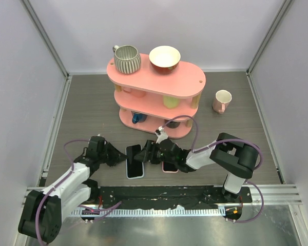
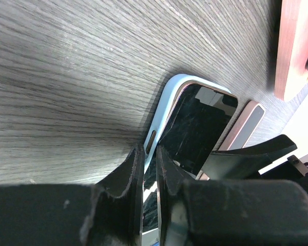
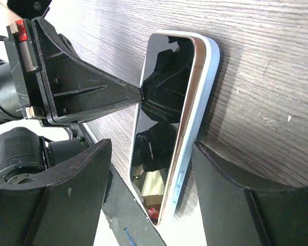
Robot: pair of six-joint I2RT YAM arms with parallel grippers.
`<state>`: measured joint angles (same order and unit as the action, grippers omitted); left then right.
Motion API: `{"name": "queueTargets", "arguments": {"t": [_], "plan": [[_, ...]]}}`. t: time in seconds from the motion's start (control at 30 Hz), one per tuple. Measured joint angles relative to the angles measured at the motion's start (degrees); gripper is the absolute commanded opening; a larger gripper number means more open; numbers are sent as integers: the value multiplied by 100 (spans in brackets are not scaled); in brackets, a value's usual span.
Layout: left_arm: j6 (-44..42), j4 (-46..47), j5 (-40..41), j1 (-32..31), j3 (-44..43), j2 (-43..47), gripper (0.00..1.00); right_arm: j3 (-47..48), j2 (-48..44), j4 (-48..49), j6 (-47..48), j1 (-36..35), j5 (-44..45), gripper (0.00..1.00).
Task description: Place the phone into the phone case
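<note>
Left gripper [image 2: 150, 154], nearly closed, pinches the case [image 2: 167, 95] wall along one long side. The phone [image 2: 200, 123] lies in the case near the surface's [image 1: 92, 113] near edge, left of centre, with its long axis pointing at the far edge. Right gripper [image 3: 149, 154], spread wide, straddles both from the opposite side. One long phone edge appears unseated, and the right arm looks better placed to press it home.

the phone [image 3: 164, 118] is showing off glossy black glass, phone case [image 3: 209, 61] is looking like smooth pale-blue plastic, tabletop [image 2: 66, 77] is looking matt grey woodgrain
</note>
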<state>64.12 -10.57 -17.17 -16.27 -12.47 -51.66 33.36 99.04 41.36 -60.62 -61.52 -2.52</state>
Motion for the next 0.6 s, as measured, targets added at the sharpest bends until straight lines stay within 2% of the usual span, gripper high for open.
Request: {"name": "queueTargets", "arguments": {"t": [0.2, 0.6], "plan": [[15, 4, 9, 7, 35, 46, 10, -127, 90, 321, -90, 26, -20, 56], [20, 0, 37, 20, 52, 46, 9, -380, 658, 1390, -470, 105, -173, 50]]}}
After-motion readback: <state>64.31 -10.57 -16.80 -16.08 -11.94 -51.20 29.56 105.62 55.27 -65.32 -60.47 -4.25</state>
